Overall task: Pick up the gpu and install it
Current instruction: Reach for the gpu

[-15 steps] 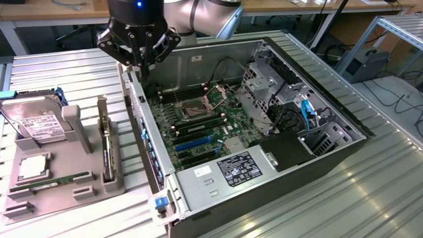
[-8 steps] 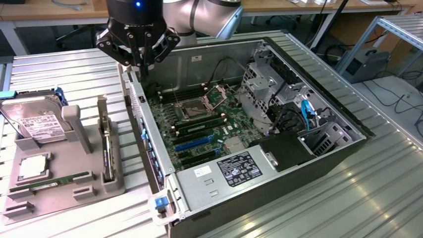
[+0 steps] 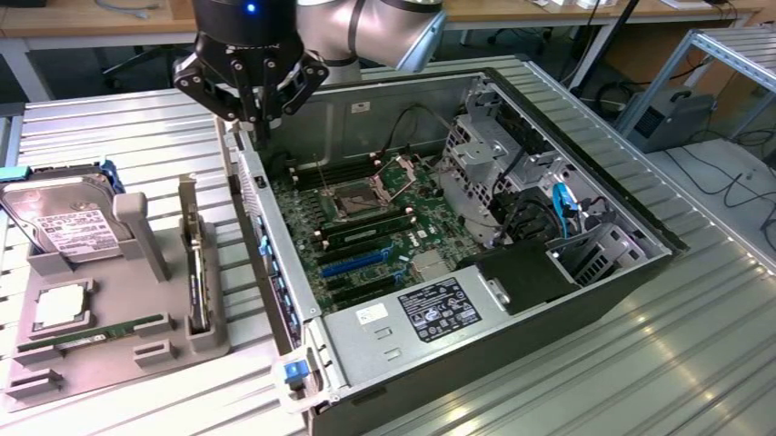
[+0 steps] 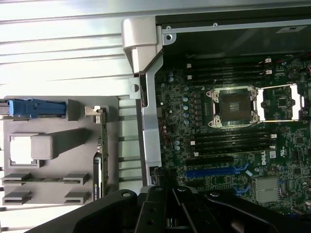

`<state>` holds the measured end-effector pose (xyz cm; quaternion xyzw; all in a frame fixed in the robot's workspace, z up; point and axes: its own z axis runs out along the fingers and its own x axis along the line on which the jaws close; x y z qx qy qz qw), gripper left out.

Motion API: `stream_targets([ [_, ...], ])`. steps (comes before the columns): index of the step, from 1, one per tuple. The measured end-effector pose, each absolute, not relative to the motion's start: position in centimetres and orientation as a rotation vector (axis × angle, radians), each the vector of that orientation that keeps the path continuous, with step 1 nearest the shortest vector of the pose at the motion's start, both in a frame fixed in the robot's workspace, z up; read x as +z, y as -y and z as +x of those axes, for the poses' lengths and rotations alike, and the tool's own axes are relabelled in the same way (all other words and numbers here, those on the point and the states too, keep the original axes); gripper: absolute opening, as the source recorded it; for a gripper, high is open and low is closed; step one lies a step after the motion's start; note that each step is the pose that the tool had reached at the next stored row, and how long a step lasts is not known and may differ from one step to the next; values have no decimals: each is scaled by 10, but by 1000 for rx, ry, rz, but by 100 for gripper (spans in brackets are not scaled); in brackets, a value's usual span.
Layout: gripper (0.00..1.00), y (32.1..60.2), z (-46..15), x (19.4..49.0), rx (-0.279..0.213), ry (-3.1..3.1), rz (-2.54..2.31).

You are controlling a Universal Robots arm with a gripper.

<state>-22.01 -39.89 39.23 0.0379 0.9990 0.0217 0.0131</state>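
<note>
Gleaming ribbed metal table (image 3: 122,136), gpu (image 3: 193,272) upright, wooden desks (image 3: 109,23) behind

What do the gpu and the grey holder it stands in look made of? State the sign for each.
gpu: green circuit board, likely fibreglass laminate, matte; its pale end bracket looks like metal. Grey holder: probably plastic, judging by the matte, uniform colour and blocky moulded slots.

The work surface is a table (image 3: 679,363) of ribbed, pale metal slats. Two items rest directly on it. An open computer case (image 3: 558,336) lies on its side toward the exterior view's right, and a grey parts holder (image 3: 73,368) sits just beside it toward the exterior view's left.
</note>
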Motion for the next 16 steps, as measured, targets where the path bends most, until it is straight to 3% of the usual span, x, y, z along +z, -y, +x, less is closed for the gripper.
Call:
stream_targets([
  [16,11,399,-225,392,67,-3112,118],
])
